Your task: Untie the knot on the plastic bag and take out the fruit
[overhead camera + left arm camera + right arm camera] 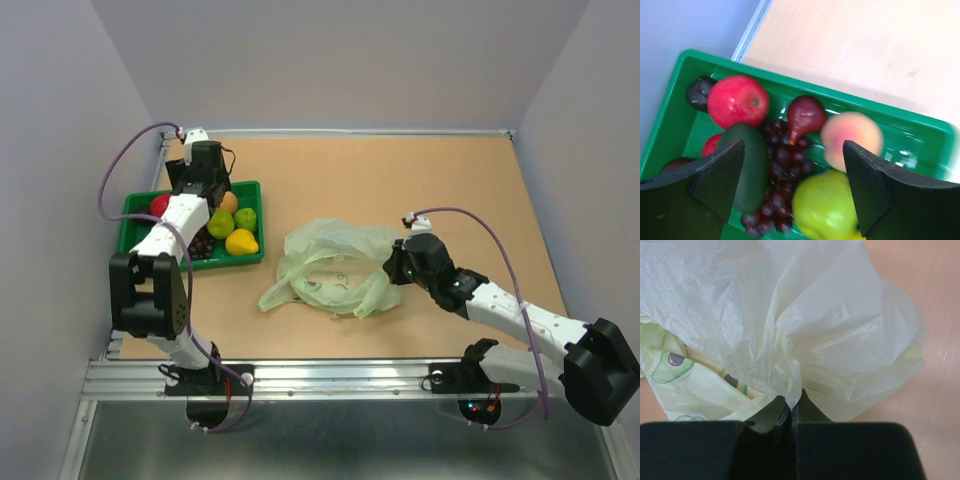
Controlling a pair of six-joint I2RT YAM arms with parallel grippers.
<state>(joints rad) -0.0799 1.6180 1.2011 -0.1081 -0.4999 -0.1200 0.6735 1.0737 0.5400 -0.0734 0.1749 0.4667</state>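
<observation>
Task judged near complete. The plastic bag [335,268] lies slack and flat at the middle of the surface [420,180], apparently untied and emptied. Its long axis runs left to right, with the tail trailing near-left. The fruit [241,241] sits in the green tray [675,115]. The left gripper [792,150] hovers above the tray, jaws wide. The right gripper [790,407] has its jaws pinched on the bag's right edge.

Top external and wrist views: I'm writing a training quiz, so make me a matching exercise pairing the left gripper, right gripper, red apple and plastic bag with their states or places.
1. left gripper
2. right gripper
3. red apple
4. plastic bag

A. slumped on the table
B. open above the green tray
C. shut on a fold of the bag
D. lying in the tray

Pairs: 1-B; 2-C; 3-D; 4-A
</observation>
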